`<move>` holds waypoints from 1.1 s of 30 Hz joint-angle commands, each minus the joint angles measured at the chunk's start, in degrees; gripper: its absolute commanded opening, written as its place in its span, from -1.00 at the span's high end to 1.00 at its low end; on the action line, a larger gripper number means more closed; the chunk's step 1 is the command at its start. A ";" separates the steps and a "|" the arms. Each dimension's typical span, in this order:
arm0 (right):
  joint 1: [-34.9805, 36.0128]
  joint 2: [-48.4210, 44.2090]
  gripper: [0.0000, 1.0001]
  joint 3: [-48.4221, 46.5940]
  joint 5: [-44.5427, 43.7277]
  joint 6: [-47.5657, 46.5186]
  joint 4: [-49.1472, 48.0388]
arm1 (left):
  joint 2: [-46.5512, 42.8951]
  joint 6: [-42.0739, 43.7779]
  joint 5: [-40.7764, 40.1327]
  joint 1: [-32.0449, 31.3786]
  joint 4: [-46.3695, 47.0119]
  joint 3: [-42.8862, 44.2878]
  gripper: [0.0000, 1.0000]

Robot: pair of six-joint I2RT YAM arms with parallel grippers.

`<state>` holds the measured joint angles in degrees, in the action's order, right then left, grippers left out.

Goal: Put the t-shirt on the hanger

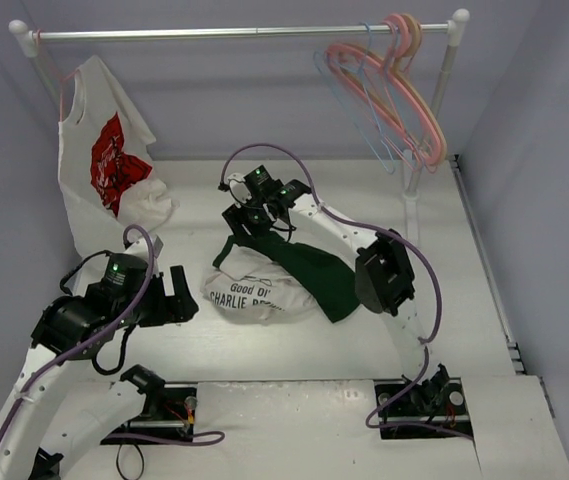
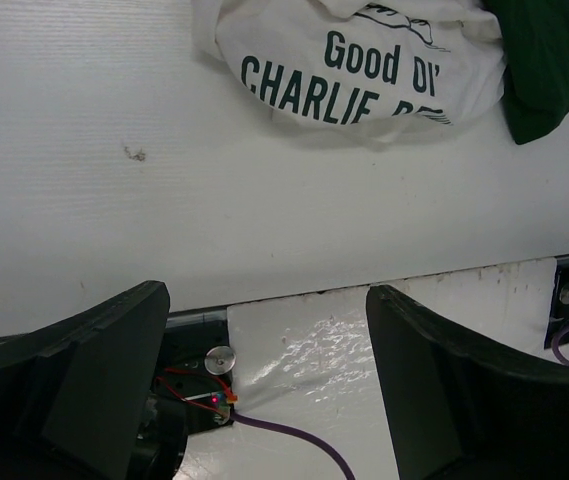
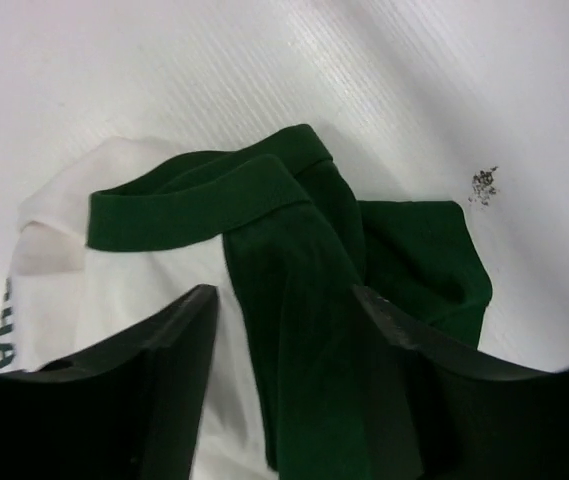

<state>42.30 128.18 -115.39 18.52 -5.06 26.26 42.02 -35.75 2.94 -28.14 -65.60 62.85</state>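
Note:
The t-shirt lies crumpled on the table's middle, dark green with a whitish part printed "Good Ol' Charlie". It also shows in the left wrist view and the right wrist view. My right gripper is open over the shirt's far left end, its jaws straddling a green fold. My left gripper is open and empty, high over the table just left of the shirt. The light-blue hanger hangs on the rail at the back right, among pink ones.
A white shirt with red print hangs at the rail's left end and drapes onto the table. Pink hangers hang by the right post. Arm bases and purple cables sit at the near edge.

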 commanded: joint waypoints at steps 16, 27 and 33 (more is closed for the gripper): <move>4.27 1.82 1.00 -25.31 -2.16 -5.74 -4.89 | -1.68 -0.90 -4.61 -0.16 -5.15 5.18 -0.63; 9.99 -31.92 1.00 -0.12 -13.06 -15.23 -30.75 | -0.89 -1.25 -7.33 -0.16 -2.95 9.74 -0.63; 9.12 -48.01 1.00 25.62 -25.26 -10.86 -25.22 | 1.39 0.06 -7.34 -0.16 -0.76 10.98 -0.62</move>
<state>52.38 82.96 -98.56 2.76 -17.80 1.52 40.60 -36.21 -3.46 -28.14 -69.80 71.77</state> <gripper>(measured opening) 0.053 0.813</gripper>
